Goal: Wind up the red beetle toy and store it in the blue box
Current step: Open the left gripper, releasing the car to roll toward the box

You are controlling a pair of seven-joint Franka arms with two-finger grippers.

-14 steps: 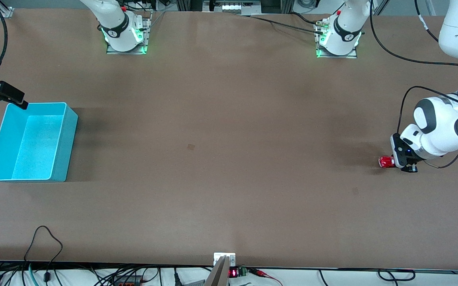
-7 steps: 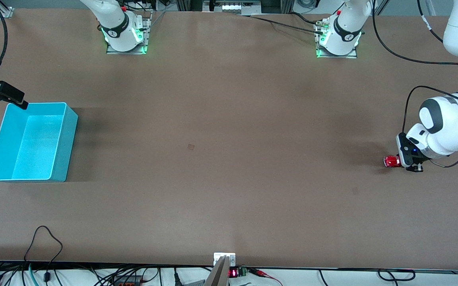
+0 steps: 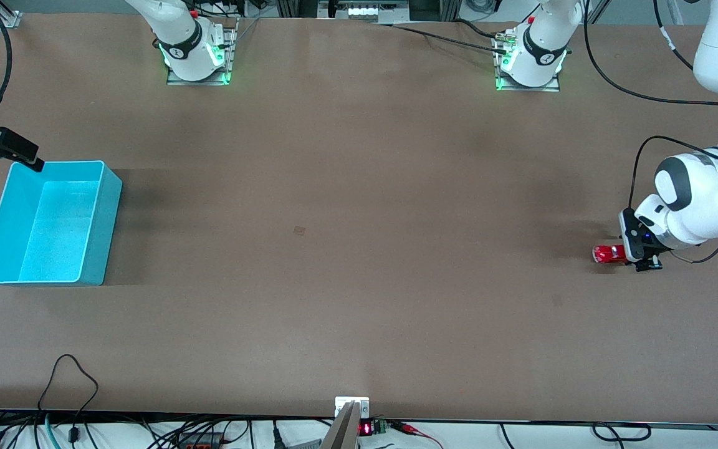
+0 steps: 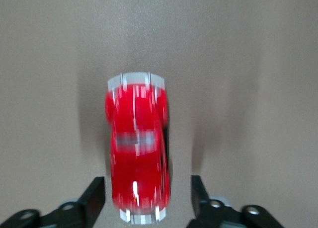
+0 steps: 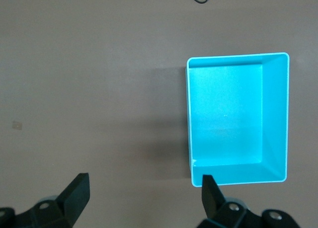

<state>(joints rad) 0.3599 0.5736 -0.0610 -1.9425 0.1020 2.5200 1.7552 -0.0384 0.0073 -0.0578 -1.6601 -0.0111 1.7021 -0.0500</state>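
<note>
The red beetle toy [image 3: 607,254] sits on the table near the left arm's end. In the left wrist view the toy [image 4: 138,158] is motion-blurred, and its rear end lies between my left gripper's [image 4: 148,195] fingers with a gap on each side. My left gripper [image 3: 632,254] is low at the table, open, right at the toy's rear. The blue box [image 3: 110,187] stands empty at the right arm's end. My right gripper [image 3: 25,159] is open and empty, waiting over the box's corner farthest from the front camera; the box [image 5: 226,118] shows in the right wrist view beside that gripper [image 5: 144,193].
Brown tabletop [image 3: 346,206] lies between toy and box. A small mark [image 3: 299,231] lies near the table's middle. Cables [image 3: 66,374] and a small fixture [image 3: 351,405] sit at the table's edge nearest the front camera. Both arm bases stand along the edge farthest from it.
My left gripper first drew the toy back toward the left arm's end of the table. Now the toy sticks farther out of the fingers, toward the table's middle. The right arm has not moved.
</note>
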